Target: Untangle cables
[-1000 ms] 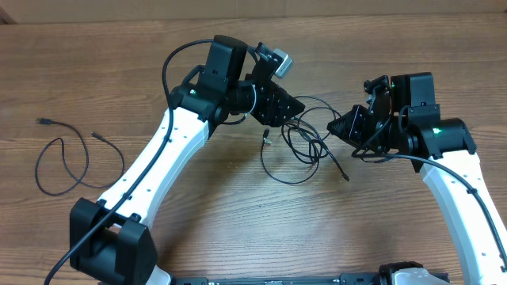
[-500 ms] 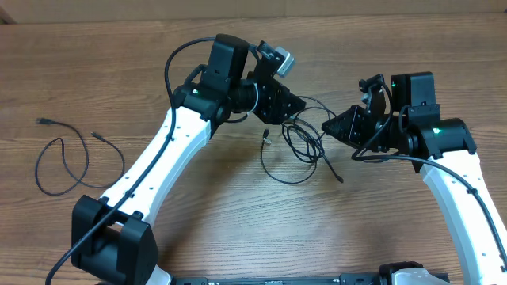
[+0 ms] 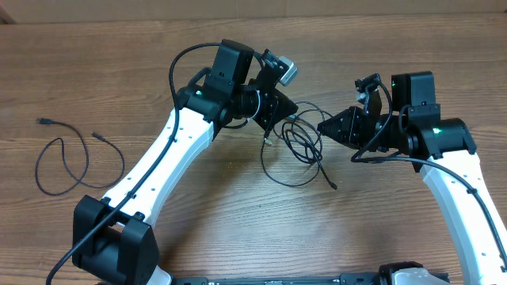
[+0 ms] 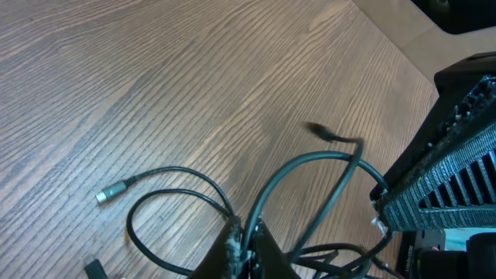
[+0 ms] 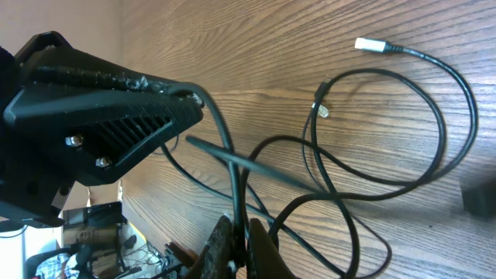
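Pinched shut, the left gripper [image 4: 246, 232] has one thin black strand caught between its fingertips. The strand rises from them in a tall arch. Its fingers meet with no gap that I can see besides the cord itself. The right gripper [image 5: 238, 229] is likewise closed narrow, with one or two strands running straight into the seam between its fingers.

Both grips are on the tangle of cables [image 3: 303, 145], which is near the middle of the table [image 3: 396, 47]. The left gripper holds the tangle at its upper left edge and the right gripper at its upper right edge. The two sets of fingertips are close together above the tangle and point toward each other. They do not touch.

Below the held parts, the tangle hangs and spreads into several overlapping loops on the wood. A silver-tipped plug [image 5: 370, 45] lies at the tangle's left edge, on the end of a strand that curves away from the bunch. A black plug end [image 3: 333, 186] trails out at the tangle's lower right, just past the widest loop.

Far to the left of the tangle, well apart from it but close beside the left arm, a separate cable [image 3: 63, 162] lies flat on the wood. It forms one loose open curl, with both of its ends free.
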You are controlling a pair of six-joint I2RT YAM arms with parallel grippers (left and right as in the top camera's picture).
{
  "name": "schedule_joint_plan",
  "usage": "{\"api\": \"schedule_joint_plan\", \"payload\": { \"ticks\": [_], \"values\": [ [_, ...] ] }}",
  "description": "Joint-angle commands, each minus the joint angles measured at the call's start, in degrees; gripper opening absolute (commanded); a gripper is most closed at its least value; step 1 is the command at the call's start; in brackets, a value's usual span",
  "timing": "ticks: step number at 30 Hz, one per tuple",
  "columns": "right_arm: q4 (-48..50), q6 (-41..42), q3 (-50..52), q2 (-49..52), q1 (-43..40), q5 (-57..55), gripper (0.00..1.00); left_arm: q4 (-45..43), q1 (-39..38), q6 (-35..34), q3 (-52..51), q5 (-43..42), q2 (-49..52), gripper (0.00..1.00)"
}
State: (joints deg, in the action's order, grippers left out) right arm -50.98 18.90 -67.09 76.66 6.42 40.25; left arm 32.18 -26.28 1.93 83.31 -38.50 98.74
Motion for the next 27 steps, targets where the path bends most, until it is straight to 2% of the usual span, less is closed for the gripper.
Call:
{"api": "schedule_joint_plan", "payload": {
  "ticks": [1,13,16,19,20,25,27],
  "values": [
    [0.13,-0.74,-1.11,-0.13,0.07,0.28,0.04,0.15,0.0,1.97,1.18,0.15,0.52,0.04],
    [-9.38,5.14,-1.11,-0.13,0.07,-23.26,0.04,0.26,5.81,1.88,1.2,-0.09,-1.68,0.04],
    [-9.62,5.09,-1.11,-0.13,0.07,-23.43,0.04,0.66,6.58,1.7,1.2,-0.57,-2.12,0.04],
    [-8.28,3.98,-1.11,-0.13,0.07,-18.95,0.05,0.79,6.67,1.75,1.18,-5.33,-2.14,0.04],
    [-7.61,2.84,-1.11,-0.13,0.07,-16.81,0.06,0.76,6.6,1.75,1.2,-6.25,-2.14,0.04],
    [-3.89,0.52,-1.11,-0.13,0.07,-7.98,0.41,0.55,6.21,1.75,1.2,-8.07,-2.14,0.04],
    [-3.28,0.52,-1.11,-0.13,0.07,-7.5,0.45,0.35,6.08,1.75,1.2,-8.07,-2.19,0.04]
  ]
}}
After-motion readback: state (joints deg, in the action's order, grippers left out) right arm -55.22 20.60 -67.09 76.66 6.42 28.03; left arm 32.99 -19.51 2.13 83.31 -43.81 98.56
